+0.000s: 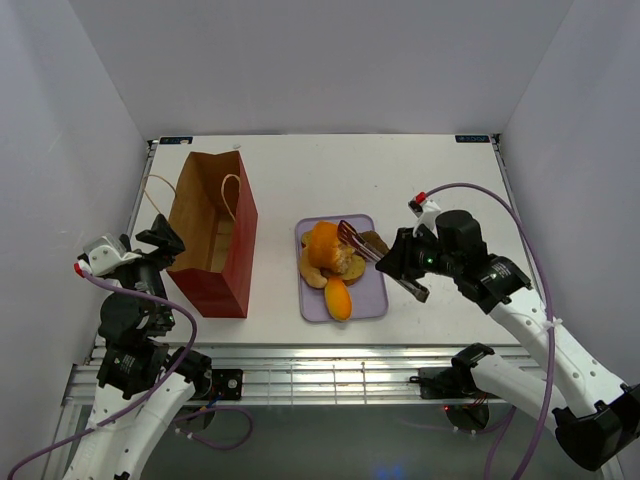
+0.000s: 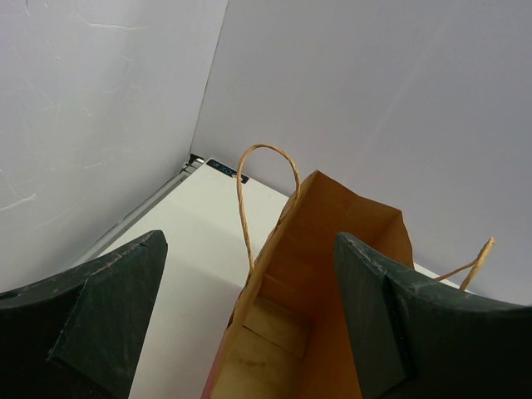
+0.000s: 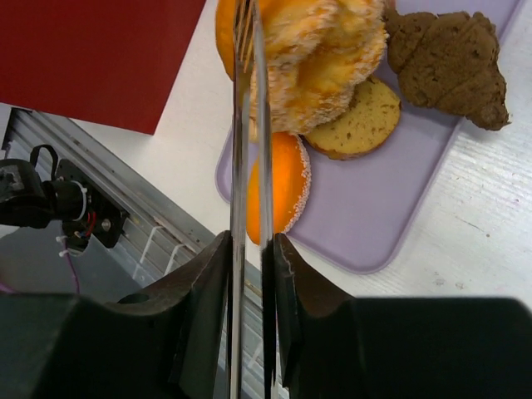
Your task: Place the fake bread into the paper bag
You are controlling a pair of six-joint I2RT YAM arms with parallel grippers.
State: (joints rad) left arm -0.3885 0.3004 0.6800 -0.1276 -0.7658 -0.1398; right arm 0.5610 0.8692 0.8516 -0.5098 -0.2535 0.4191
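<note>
The paper bag point(image 1: 215, 235) stands open at the left, reddish-brown outside and tan inside; its mouth and bare bottom show in the left wrist view point(image 2: 324, 283). My left gripper point(image 1: 160, 240) is open and empty at the bag's left rim, with its fingers point(image 2: 249, 241) spread above the mouth. My right gripper point(image 1: 400, 260) is shut on metal tongs point(image 3: 249, 125). The tongs point(image 1: 362, 243) reach over the fake bread pile point(image 1: 325, 250) on the lavender tray point(image 1: 372, 302). Their tips lie against a sugared golden piece point(image 3: 324, 58). An orange bun point(image 3: 278, 187), a round slice point(image 3: 366, 116) and a brown piece point(image 3: 449, 58) lie nearby.
White walls close in the table at the left, back and right. The metal frame rail point(image 1: 300, 355) runs along the near edge. The bag's cord handles point(image 2: 249, 191) stick up beside my left fingers.
</note>
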